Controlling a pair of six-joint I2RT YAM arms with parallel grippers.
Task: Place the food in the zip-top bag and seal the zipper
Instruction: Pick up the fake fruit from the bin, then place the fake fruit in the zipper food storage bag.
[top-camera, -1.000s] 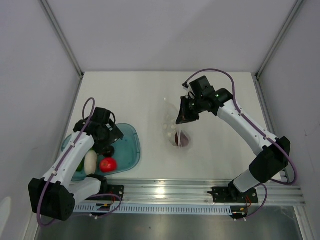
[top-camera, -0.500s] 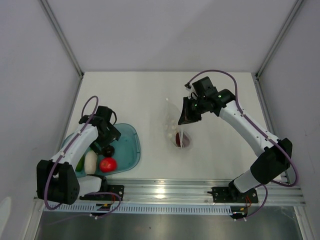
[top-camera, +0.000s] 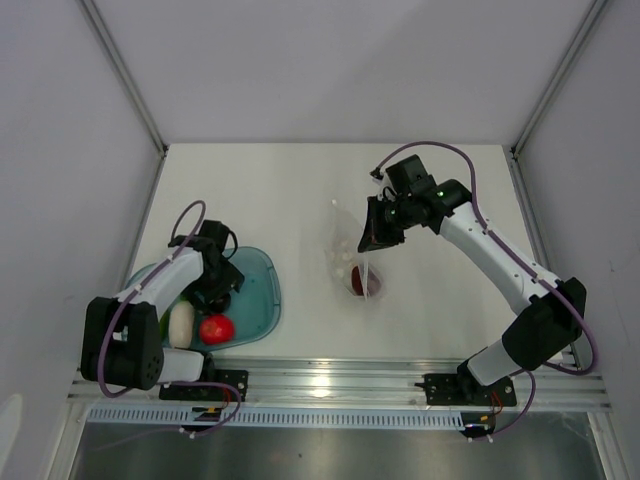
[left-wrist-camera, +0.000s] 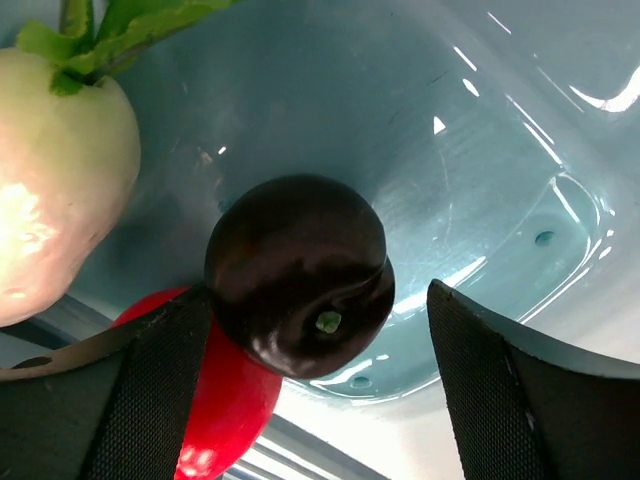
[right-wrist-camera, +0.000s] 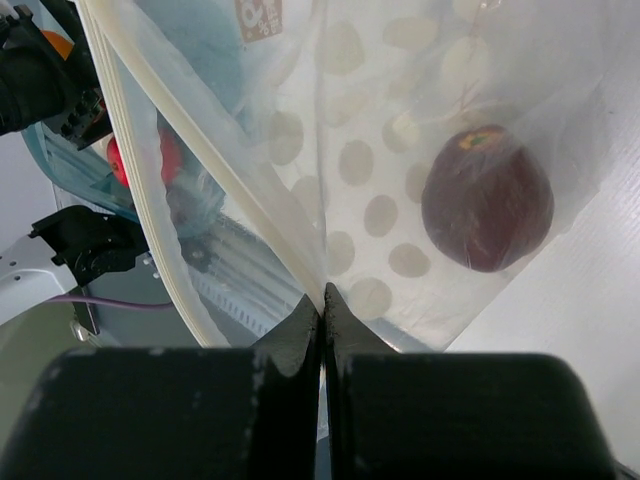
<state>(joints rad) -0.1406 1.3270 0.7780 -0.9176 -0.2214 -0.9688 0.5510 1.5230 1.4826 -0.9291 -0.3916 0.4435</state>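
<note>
The zip-top bag (top-camera: 348, 255) stands mid-table, its mouth held up by my right gripper (top-camera: 372, 236), which is shut on the bag's edge (right-wrist-camera: 322, 300). One dark maroon piece (right-wrist-camera: 487, 210) lies inside the bag, and it also shows from above (top-camera: 364, 281). The zipper (right-wrist-camera: 150, 210) runs as a pale strip along the open mouth. My left gripper (left-wrist-camera: 320, 390) is open over the teal tray (top-camera: 258, 290), its fingers on either side of a dark round fruit (left-wrist-camera: 300, 285). A red fruit (top-camera: 216, 328) and a white oblong piece (top-camera: 181, 323) lie beside it in the tray.
Green leaves (left-wrist-camera: 110, 25) top the white piece in the tray. The aluminium rail (top-camera: 380, 385) with the arm bases runs along the near edge. Walls and frame posts (top-camera: 125, 75) close in the left, right and back sides.
My left gripper has moved lower in the tray, toward the dark fruit, and its arm has folded back. My right gripper still holds the bag's edge, shifted slightly.
</note>
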